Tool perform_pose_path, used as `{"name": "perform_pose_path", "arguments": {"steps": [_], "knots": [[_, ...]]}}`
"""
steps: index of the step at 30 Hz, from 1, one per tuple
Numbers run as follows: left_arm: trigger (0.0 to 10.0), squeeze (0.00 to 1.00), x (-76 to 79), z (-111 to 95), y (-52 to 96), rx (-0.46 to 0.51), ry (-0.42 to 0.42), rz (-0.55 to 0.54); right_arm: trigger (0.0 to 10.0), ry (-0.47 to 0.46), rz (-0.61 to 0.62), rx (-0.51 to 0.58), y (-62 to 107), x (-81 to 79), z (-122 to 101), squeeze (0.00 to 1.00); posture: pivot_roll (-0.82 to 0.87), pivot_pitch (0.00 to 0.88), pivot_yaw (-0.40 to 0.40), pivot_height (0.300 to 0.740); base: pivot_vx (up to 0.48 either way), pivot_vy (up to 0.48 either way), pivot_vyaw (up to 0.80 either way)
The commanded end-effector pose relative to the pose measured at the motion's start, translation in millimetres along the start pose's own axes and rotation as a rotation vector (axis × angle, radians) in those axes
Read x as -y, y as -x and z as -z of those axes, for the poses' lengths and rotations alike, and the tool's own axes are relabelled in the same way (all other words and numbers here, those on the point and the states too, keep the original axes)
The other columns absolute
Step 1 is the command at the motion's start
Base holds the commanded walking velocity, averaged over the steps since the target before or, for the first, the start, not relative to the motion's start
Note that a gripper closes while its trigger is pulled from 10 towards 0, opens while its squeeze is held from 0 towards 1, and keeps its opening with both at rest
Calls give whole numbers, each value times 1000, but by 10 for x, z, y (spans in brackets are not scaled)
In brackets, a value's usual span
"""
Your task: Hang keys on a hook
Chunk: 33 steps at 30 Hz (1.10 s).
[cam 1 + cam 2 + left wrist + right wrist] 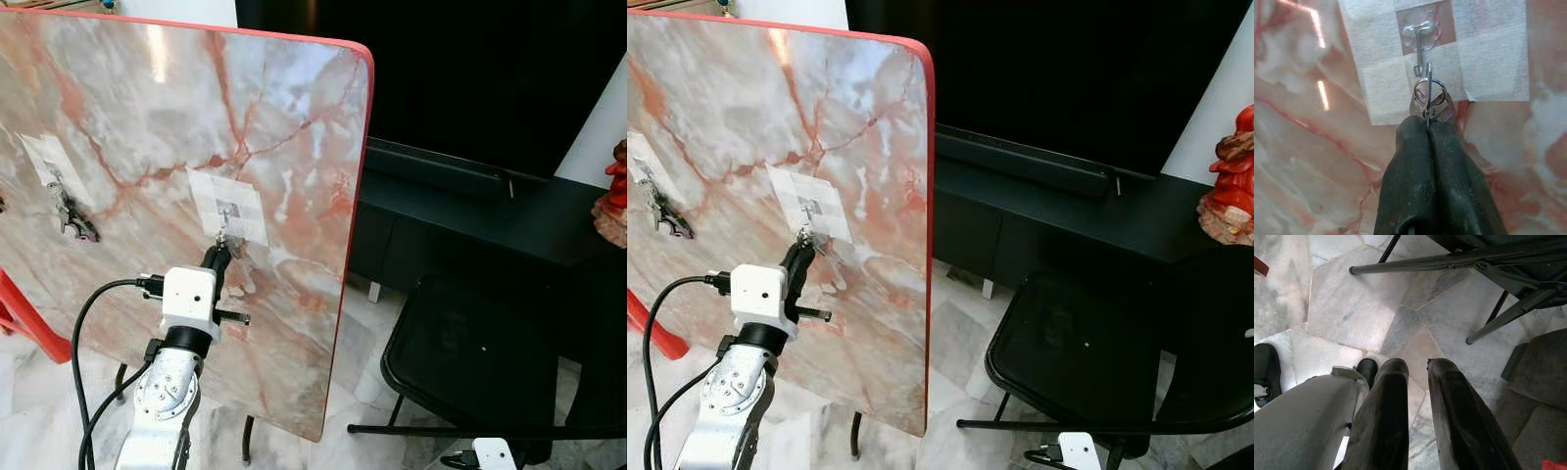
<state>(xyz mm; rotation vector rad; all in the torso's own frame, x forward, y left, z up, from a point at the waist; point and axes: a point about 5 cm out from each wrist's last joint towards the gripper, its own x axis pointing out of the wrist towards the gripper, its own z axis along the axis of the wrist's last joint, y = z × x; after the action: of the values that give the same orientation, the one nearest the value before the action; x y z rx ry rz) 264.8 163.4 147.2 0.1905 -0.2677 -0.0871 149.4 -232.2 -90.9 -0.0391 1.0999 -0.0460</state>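
One set of keys (1428, 100) sits clamped between the closed fingers of the left pincer (1428, 128), its ring standing just above the fingertips and touching the lower end of the clear adhesive hook (1420, 40); whether the ring is over the hook's tip cannot be told. The hook is stuck on a pale checked patch (228, 205) on a pink-veined marble board (127, 117) with a red edge, which stands tilted upright on thin dark legs. Farther to the robot's left on the same board, a second bunch of keys (71, 217) hangs from another patch.

To the right of the board are a low black cabinet (470, 211), a black folding chair (480, 357) and a red figurine (614, 191) at the edge. The floor (1352, 303) is pale marble tile.

The left arm (167, 392) reaches up and forward from below, white wrist block behind the fingers, a black cable looping off it. The right pincer (1418, 369) hangs low over the floor beside the chair legs, fingers slightly parted and holding nothing.
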Motion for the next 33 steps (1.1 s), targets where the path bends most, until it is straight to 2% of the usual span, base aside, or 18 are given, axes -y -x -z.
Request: {"name": "perform_pose_path", "arguments": {"steps": [1,10,20,33], "knots": [[10000,0,15,-13,-38,-5,-12,19,10000,5,0,2,-3,-5,-20,0,34,0,-47,721,0,0,0],[10000,0,21,-50,-65,4,-12,24,10000,2,0,2,-4,-7,-21,0,34,0,-47,721,0,0,0],[10000,0,-10,-37,-1,-7,-14,-4,10000,5,-2,3,-5,-11,-26,0,44,0,-52,721,0,0,0],[10000,0,-16,-112,-15,22,-25,-23,10000,10,-4,6,-7,-16,-42,0,51,0,-56,721,0,0,0]]}}
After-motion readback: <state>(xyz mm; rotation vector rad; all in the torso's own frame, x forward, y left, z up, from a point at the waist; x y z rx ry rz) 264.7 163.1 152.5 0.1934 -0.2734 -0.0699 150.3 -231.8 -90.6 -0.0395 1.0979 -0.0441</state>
